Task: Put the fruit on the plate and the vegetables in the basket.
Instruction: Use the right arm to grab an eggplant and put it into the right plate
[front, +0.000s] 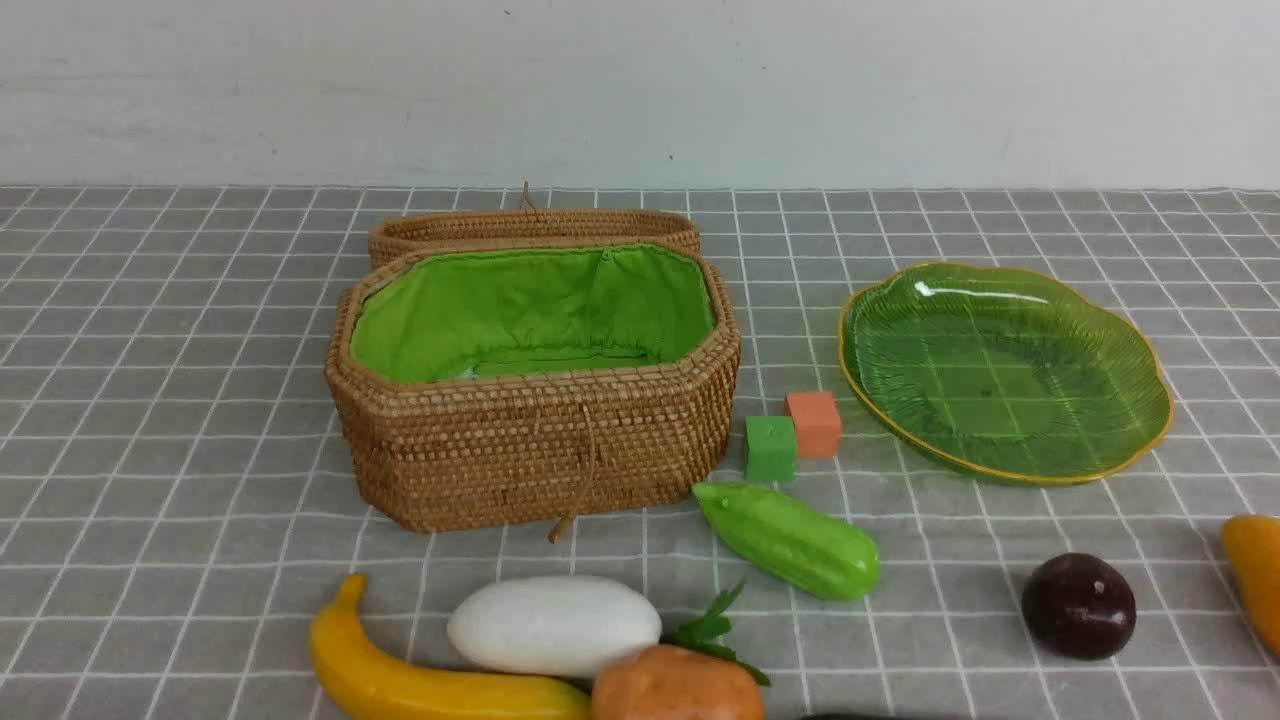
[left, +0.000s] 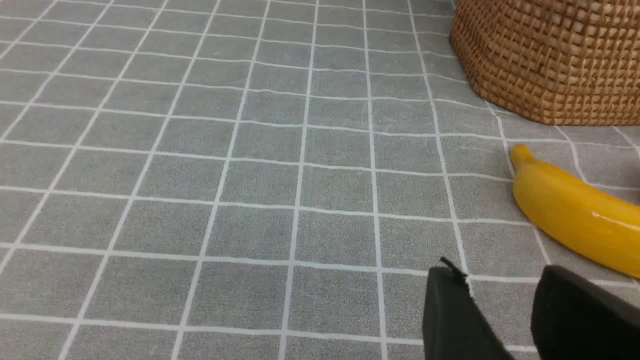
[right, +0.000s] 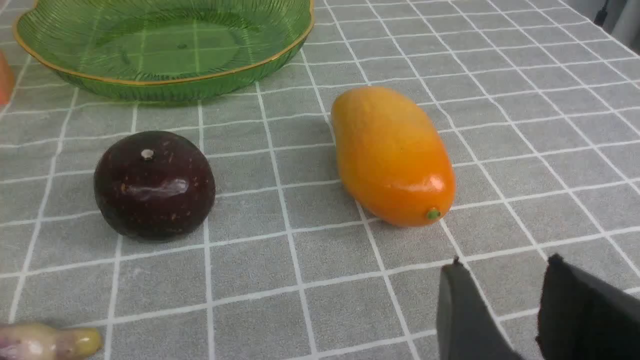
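Front view: raised camera on the robot's side, facing forward and downward across the checked tablecloth (front: 150, 400); basket (front: 530, 450) at 11 o'clock, plate (front: 1000, 370) at 1 o'clock. Left wrist view: low, close to the cloth; shares banana (left: 575, 215) and basket wall with the front view. Right wrist view: low, close; shares plate, plum (right: 155, 185) and mango (right: 392, 155) with it.

The basket (front: 530, 450) is set left of centre, with its lid (front: 530, 225) laid behind it, and the plate (front: 1000, 380) is placed to the right. Between them a cube (front: 770, 448) and a second cube (front: 813, 423) are set side by side. The gourd (front: 790, 540) is laid before them. Nearest, the banana (front: 420, 680), radish (front: 553, 625) and round vegetable (front: 675, 688) are grouped left, the plum (front: 1078, 605) and mango (front: 1255, 570) right.
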